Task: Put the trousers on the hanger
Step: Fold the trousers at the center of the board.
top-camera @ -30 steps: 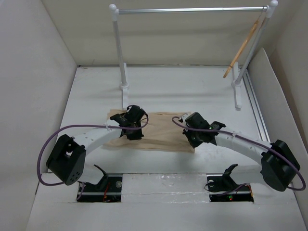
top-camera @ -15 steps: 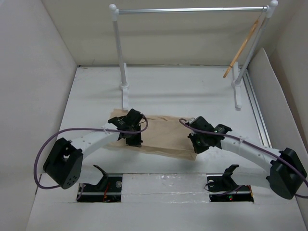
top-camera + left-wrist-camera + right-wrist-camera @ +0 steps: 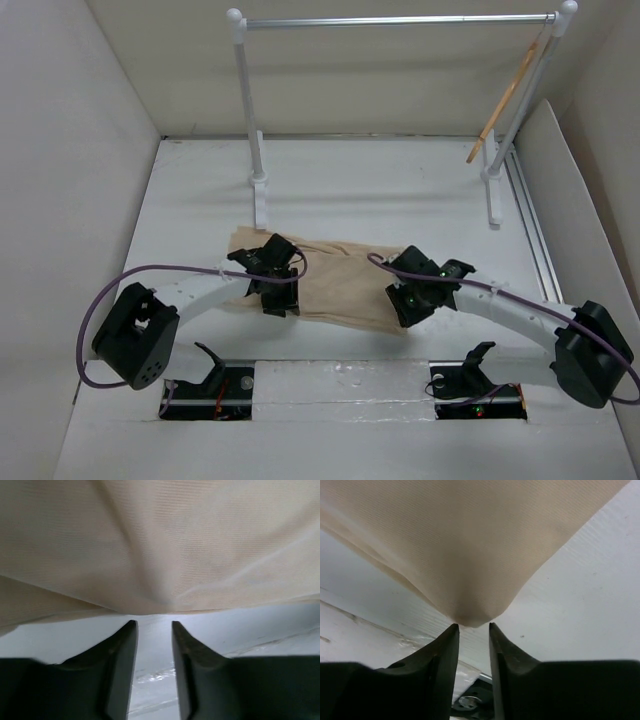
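The trousers (image 3: 340,282) lie by the near edge of the worktop (image 3: 380,180); left gripper (image 3: 152,623) and right gripper (image 3: 471,625) are opening at their near border. Lifting should be level and together, keeping the cloth taut, toward the hanger (image 3: 505,100) at the far right corner.

The left arm (image 3: 195,288) and right arm (image 3: 515,308) are showing white links, black joints; purple cables (image 3: 84,345) are trailing alongside; the left hand (image 3: 153,623) is looking black.
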Motion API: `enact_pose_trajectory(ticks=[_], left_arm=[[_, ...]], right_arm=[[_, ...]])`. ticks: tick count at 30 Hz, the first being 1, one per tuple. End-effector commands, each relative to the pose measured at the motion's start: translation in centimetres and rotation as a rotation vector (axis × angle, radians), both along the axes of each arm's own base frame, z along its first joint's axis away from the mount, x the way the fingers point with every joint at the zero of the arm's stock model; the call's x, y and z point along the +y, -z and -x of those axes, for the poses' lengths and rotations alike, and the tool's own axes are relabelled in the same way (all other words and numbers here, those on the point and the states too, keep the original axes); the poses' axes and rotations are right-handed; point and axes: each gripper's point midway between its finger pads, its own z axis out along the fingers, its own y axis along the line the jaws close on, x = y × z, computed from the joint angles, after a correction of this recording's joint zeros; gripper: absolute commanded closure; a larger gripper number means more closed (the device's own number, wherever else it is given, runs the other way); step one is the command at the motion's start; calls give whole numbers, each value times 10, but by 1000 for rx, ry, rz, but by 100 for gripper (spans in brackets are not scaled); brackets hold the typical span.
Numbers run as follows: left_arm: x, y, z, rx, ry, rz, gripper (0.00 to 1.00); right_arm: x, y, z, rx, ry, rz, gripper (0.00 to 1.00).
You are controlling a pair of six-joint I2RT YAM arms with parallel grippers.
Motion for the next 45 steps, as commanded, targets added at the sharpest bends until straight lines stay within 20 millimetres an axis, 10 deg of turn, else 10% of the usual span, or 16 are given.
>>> enact_pose_trajectory(ticks=[1, 3, 8, 12, 19, 24, 30, 38, 45], left_arm=[[-1, -2, 3, 6, -2, 3, 63], [-2, -16, -1, -15, -4, 11, 47], [-7, -55, -11, -96, -8, 59, 46], [-28, -87, -36, -186, -14, 135, 50], [-55, -59, -102, -233, -60, 148, 55], [-13, -28, -132, -206, -201, 111, 56], [34, -7, -131, -175, -301, 72, 55], [69, -13, -129, -233, -415, 3, 53], [80, -68, -149, -401, -497, 11, 49]], right_arm=[[0, -6, 4, 0, -24, -10, 61], [1, -20, -1, -35, -37, -19, 38], [4, -45, -22, -109, -26, -61, 31], [1, -47, -48, -188, 54, -118, 90], [18, -33, -60, -182, 108, -297, 81], [25, -3, -50, -118, 82, -297, 100], [4, 28, -29, -54, 148, -221, 100], [1, 21, -68, -93, 133, -167, 100], [7, 1, -88, -112, 68, -164, 62]])
